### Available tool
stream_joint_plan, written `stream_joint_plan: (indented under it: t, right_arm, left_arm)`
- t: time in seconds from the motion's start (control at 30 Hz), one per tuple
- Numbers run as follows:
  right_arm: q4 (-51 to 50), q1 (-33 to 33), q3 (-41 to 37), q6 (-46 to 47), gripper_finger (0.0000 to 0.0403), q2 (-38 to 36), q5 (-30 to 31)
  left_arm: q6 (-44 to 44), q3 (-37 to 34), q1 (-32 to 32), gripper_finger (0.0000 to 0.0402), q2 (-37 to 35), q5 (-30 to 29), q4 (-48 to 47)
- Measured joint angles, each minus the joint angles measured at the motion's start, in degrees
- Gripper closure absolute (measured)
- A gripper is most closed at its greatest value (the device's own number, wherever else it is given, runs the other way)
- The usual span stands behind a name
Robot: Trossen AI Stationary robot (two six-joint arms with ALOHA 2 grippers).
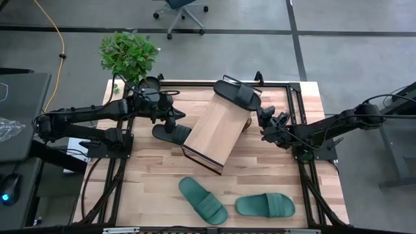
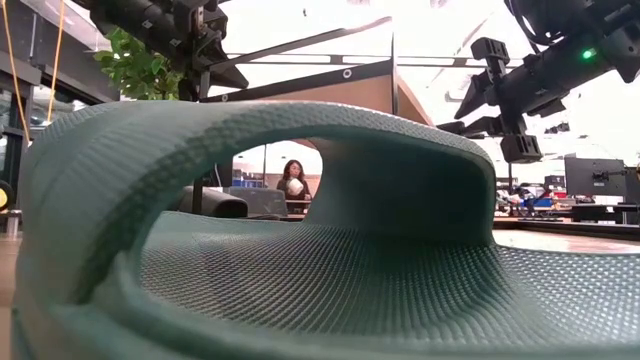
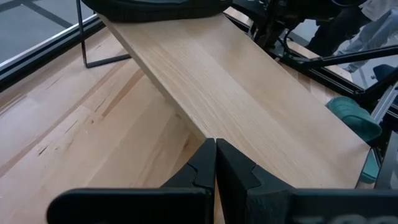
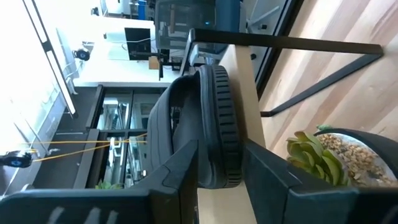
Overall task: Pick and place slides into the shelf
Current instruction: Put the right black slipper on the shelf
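Note:
The shelf (image 1: 214, 133) is a slanted light-wood board on a dark frame at the table's middle. One black slide (image 1: 237, 94) lies on its raised far end, and my right gripper (image 1: 261, 116) is part open around its end. A second black slide (image 1: 170, 134) lies sole-down on the table left of the shelf. My left gripper (image 1: 174, 122) hovers over it, shut and empty (image 3: 216, 152), facing the board (image 3: 249, 93). Two teal slides (image 1: 203, 200) (image 1: 264, 205) lie flat near the table's near edge; one fills the low view (image 2: 300, 250). My right gripper (image 4: 217, 171) straddles the black slide at the end nearer its strap (image 4: 217, 158), one finger (image 4: 180, 174) on the strap side and the other (image 4: 267, 177) on the underside. The fingers come roughly level from the table's right. The slide rests on the shelf's raised end (image 4: 249, 93).
A leafy plant (image 1: 129, 53) and a small pot (image 1: 151, 83) stand at the table's far left corner; another pot shows in the right wrist view. Dark frame rails (image 1: 296, 104) border the tabletop. A person (image 2: 295, 180) sits far behind the table.

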Motion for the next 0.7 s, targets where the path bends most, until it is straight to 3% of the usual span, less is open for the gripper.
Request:
stream_joint_plan:
  t: [0.7]
  right_arm:
    - [-2.76, 1.66, 0.0, 2.38, 0.0292, 0.0, -1.03]
  left_arm:
    - [0.0, -0.01, -0.01, 0.0401, 0.0, 0.92, -0.09]
